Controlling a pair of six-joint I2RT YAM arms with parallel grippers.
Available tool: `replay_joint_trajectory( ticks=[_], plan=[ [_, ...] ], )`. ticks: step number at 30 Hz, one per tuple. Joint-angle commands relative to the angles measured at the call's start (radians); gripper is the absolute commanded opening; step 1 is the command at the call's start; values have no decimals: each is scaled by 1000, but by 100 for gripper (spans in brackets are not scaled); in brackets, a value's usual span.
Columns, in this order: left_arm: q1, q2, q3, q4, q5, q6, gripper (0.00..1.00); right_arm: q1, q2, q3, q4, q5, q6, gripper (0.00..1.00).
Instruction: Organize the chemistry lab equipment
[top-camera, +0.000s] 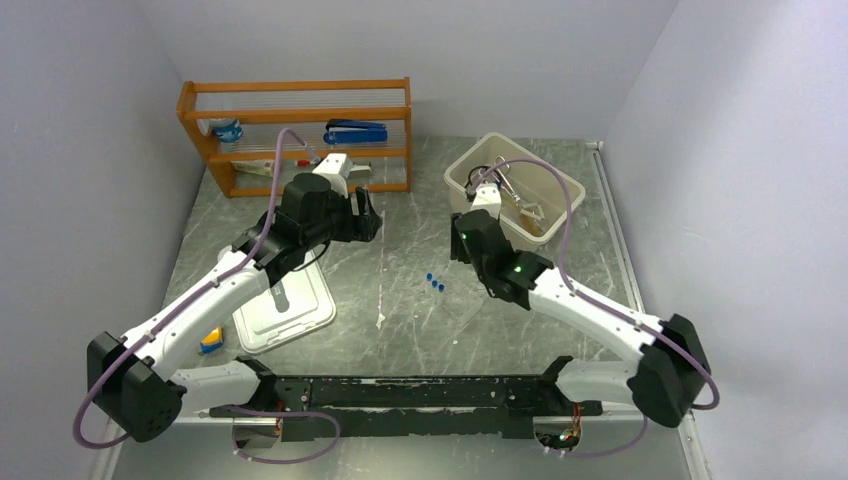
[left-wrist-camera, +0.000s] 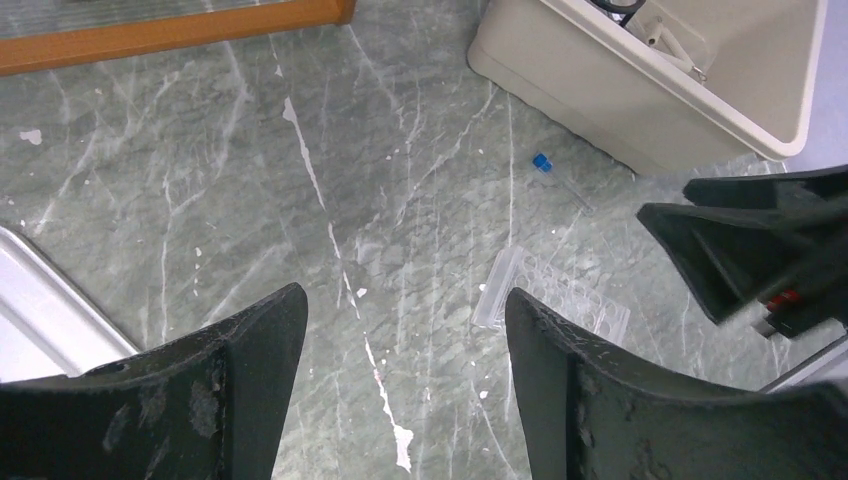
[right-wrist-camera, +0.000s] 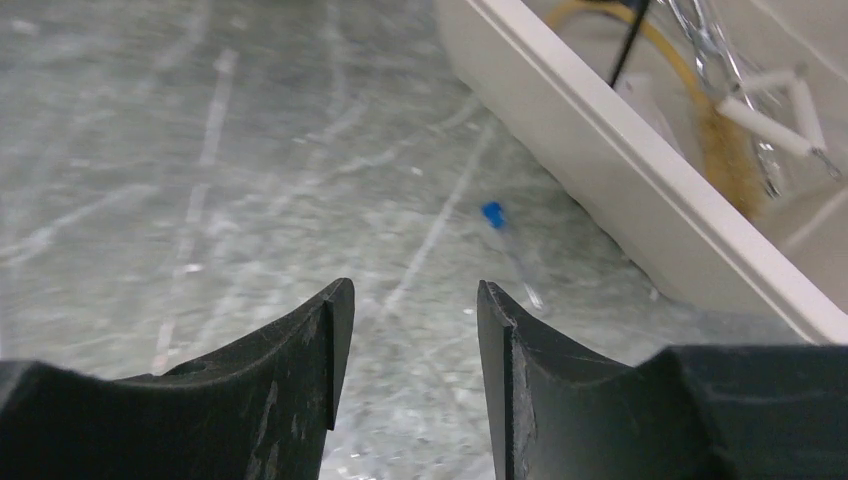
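Note:
A beige bin (top-camera: 470, 178) at the back right holds amber rubber tubing (right-wrist-camera: 725, 150), metal tongs (right-wrist-camera: 705, 35), a white triangle (right-wrist-camera: 775, 105) and a black wire piece (right-wrist-camera: 625, 45). Three blue-capped tubes (top-camera: 435, 283) lie mid-table. Another blue-capped tube (right-wrist-camera: 492, 213) (left-wrist-camera: 543, 162) lies beside the bin's near wall. A clear rack (left-wrist-camera: 560, 300) lies flat on the table. My right gripper (right-wrist-camera: 415, 295) (top-camera: 458, 240) hangs open and empty just short of that tube. My left gripper (left-wrist-camera: 405, 310) (top-camera: 370, 215) is open and empty, to the left of the rack.
An orange shelf (top-camera: 300, 90) with a blue stapler (top-camera: 355, 132) stands at the back left. A white tray (top-camera: 285, 312) lies under the left arm, with a small yellow-and-blue block (top-camera: 211, 340) beside it. The right gripper's black fingers (left-wrist-camera: 720, 250) show in the left wrist view.

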Motion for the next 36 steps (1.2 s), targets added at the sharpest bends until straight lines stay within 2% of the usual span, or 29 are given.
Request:
replay_joint_trajectory(
  ticks=[1,7,13,20,26,31,36],
  plan=[
    [-1,-39,-18,3,-39,-7,77,-80,113,17,-113,-11,32,52],
    [-1,-44,-42,10,-26,-21,77,-196,313,39,-92,-74,-39,54],
    [0,-38,-33,-6,-40,-16,76,-213,457,77,-67,-56,-98,54],
    [0,-45,-31,-5,-56,-11,77,-231,520,70,-17,-89,-135,45],
    [0,-33,-24,-6,-51,-12,77,-253,540,62,4,-164,-147,43],
    [0,-35,-24,-6,-54,-9,77,-254,538,63,7,-203,-146,26],
    [0,-34,-20,-5,-49,-10,77,-256,566,86,22,-234,-146,31]
  ],
)
